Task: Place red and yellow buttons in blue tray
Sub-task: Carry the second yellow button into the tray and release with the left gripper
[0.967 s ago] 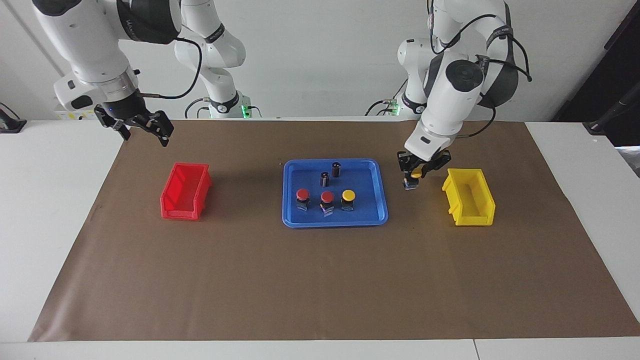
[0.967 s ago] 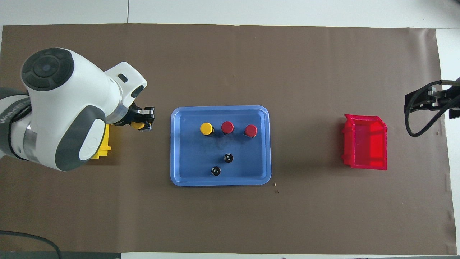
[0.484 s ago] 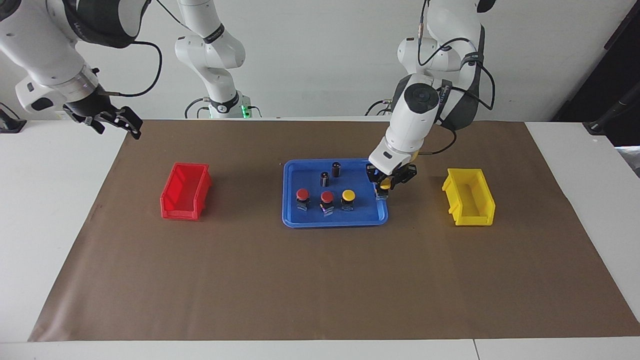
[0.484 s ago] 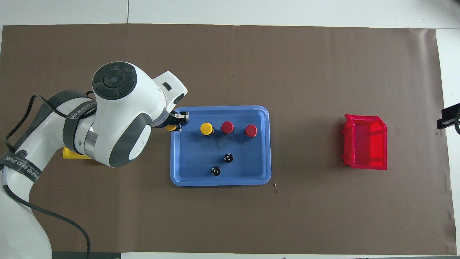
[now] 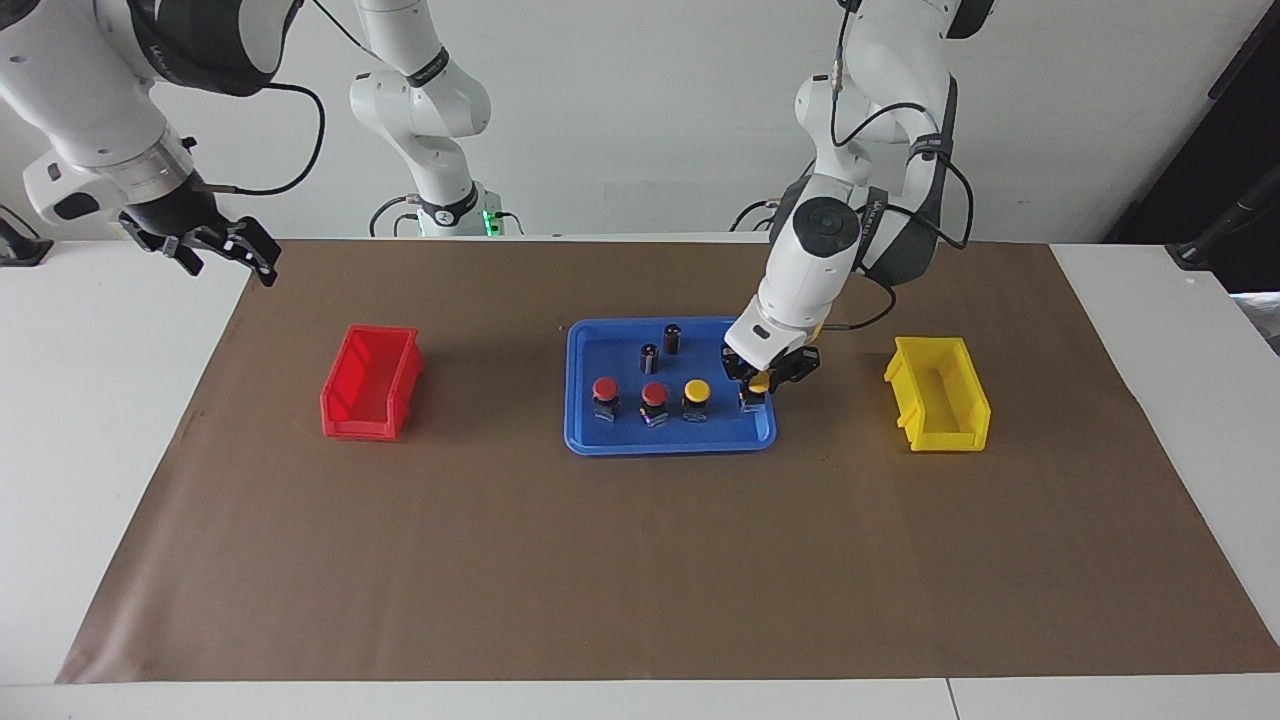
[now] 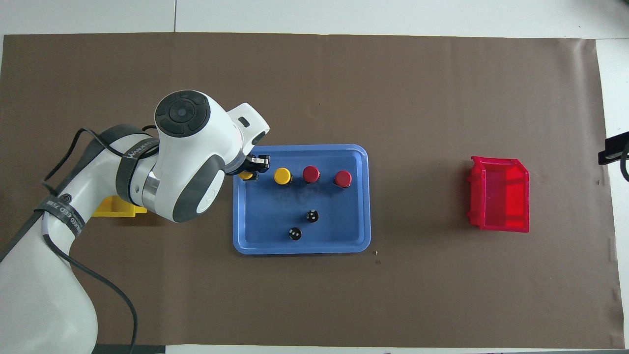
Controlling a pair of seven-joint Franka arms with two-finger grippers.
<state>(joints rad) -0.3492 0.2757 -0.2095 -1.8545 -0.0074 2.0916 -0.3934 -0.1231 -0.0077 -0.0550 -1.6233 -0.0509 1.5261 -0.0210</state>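
Left hand [image 5: 757,383] over the blue tray [image 5: 610,440], at the tray's end toward the left arm, its fingers clamped on a yellow button [image 5: 759,382] by the cap, with the black base hanging below. In the overhead view only a sliver of this yellow cap [image 6: 247,175] shows under the wrist, just inside the tray's rim [image 6: 238,206] and beside the row of buttons.

In the tray, three buttons stand upright in a row: a second yellow button [image 5: 697,398] next to the held one, then two red buttons [image 5: 654,402], [image 5: 605,397] toward the right arm's end. Two dark cylinders [image 5: 650,357], [image 5: 672,337] stand nearer to the robots than the row.

Step in hand, as judged: setting the fourth and last button down. To do it well, lower it straight until the base meets the tray floor, keeping it upright. The landing spot should sit clear of the raised rim, or the base may catch and tip; it should also stay apart from the neighbouring yellow button, so that the opening fingers do not knock it. Release only at contact, then lift straight up.

Right hand [image 5: 222,247] waits in the air over the table's edge at the right arm's end, fingers spread and holding nothing. Red bin [image 5: 368,382] and yellow bin [image 5: 938,394] stand on the table at either end of the tray; both look empty.
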